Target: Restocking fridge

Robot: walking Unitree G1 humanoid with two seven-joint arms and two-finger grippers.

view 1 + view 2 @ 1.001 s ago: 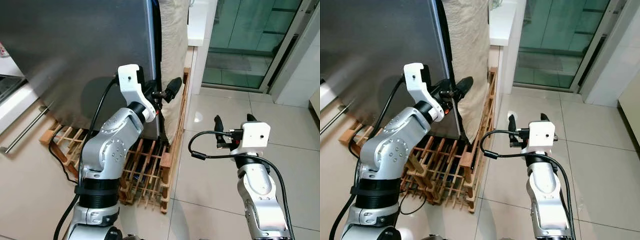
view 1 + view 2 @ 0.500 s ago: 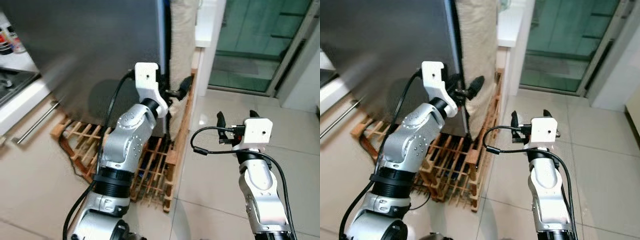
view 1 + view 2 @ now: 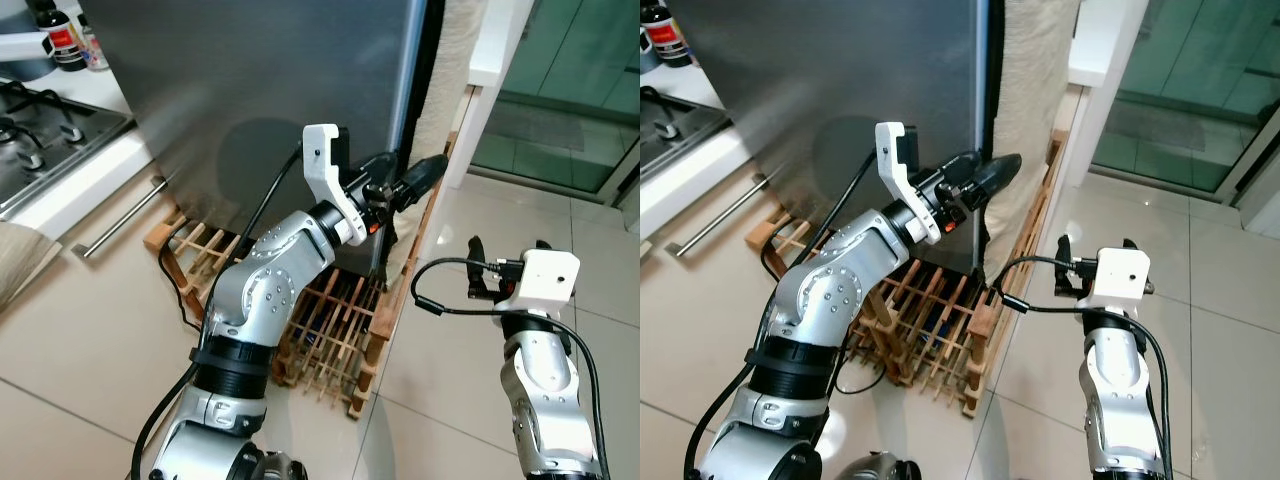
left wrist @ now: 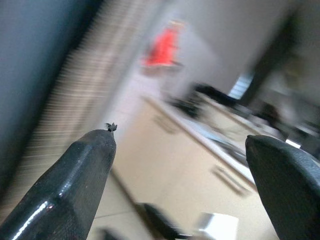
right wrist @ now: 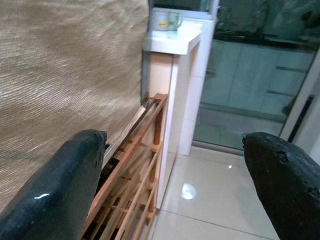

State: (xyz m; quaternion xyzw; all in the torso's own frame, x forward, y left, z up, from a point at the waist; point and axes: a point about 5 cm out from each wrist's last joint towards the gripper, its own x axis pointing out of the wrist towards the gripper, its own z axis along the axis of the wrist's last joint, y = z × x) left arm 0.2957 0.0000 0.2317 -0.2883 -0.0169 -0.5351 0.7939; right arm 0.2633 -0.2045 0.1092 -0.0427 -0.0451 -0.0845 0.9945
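Note:
The fridge (image 3: 250, 80) is a tall dark steel box, and its right edge runs down the middle of the head views. My left gripper (image 3: 405, 183) is raised against that edge, beside the dark strip between the steel face and a beige woven cloth (image 3: 1035, 80). In the left wrist view the left gripper (image 4: 180, 165) is open with nothing between its fingers, and the picture is blurred. My right gripper (image 3: 508, 250) hangs lower over the tiled floor, to the right of the fridge. In the right wrist view the right gripper (image 5: 175, 165) is open and empty.
A wooden slatted rack (image 3: 330, 320) lies on the floor under the fridge's corner. A hob (image 3: 40, 120) and bottles (image 3: 60, 40) sit on the counter at left, above a drawer handle (image 3: 125, 215). A white counter post (image 3: 495, 50) and a glass door (image 3: 590, 90) stand at right.
The whole picture has shifted, so the camera has moved; the hob and bottles have come into view. My left gripper stays at the fridge's edge. The right gripper keeps its pose.

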